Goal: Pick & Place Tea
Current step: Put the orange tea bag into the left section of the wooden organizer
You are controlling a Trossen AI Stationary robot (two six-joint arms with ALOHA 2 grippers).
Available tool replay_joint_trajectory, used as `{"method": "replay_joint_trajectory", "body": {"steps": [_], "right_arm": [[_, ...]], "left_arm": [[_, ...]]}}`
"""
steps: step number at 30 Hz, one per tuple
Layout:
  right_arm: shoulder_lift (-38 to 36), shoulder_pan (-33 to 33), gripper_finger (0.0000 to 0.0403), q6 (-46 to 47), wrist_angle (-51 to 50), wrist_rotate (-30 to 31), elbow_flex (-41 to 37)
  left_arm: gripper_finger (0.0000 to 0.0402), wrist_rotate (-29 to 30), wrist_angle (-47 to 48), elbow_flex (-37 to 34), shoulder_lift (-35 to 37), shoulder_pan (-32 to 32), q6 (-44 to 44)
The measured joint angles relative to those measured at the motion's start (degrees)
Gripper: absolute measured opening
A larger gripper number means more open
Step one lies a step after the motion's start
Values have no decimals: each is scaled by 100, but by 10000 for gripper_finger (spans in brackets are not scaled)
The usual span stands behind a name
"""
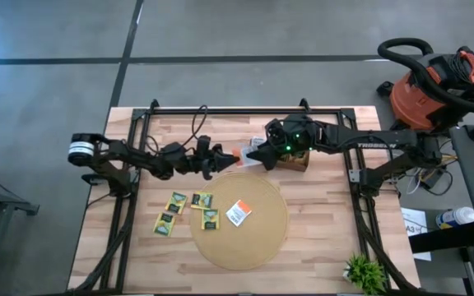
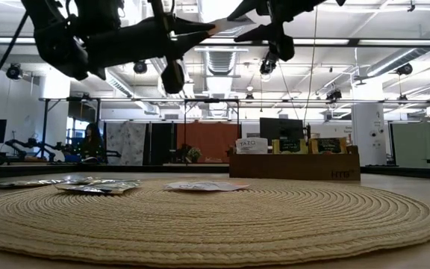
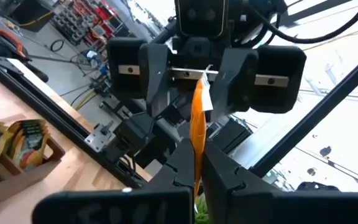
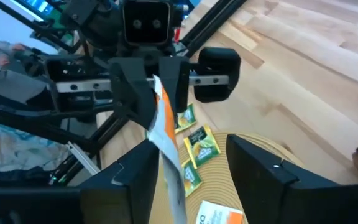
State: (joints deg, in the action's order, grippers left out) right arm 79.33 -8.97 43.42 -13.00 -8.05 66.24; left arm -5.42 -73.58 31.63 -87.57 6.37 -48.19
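Wood table w/ round mat (image 1: 245,238): orange sachet (image 3: 197,118) mid-air btwn arms, left gripper (image 1: 223,161) clamped on it, right gripper (image 1: 253,154) fingers apart, closing on it. Handover looks under way; placement left. Five sachets (image 1: 202,200) lie on/near mat, more in box (image 1: 293,162).

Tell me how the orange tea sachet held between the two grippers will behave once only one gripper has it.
The orange sachet looks thin and flat, so it is probably light and may droop. The left gripper pinches only one edge, so it could twist or slip.
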Motion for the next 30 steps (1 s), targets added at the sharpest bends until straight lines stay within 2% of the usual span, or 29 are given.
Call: {"method": "replay_joint_trajectory", "body": {"steps": [15,26,30], "right_arm": [[-37,9,113,11,-54,4,0],[-41,11,14,-35,-487,85,0],[-41,9,9,-178,-501,218,0]], "left_arm": [[11,25,206,-3,-44,166,179],[11,31,267,-3,-44,241,232],[16,51,471,-1,-42,243,380]]}}
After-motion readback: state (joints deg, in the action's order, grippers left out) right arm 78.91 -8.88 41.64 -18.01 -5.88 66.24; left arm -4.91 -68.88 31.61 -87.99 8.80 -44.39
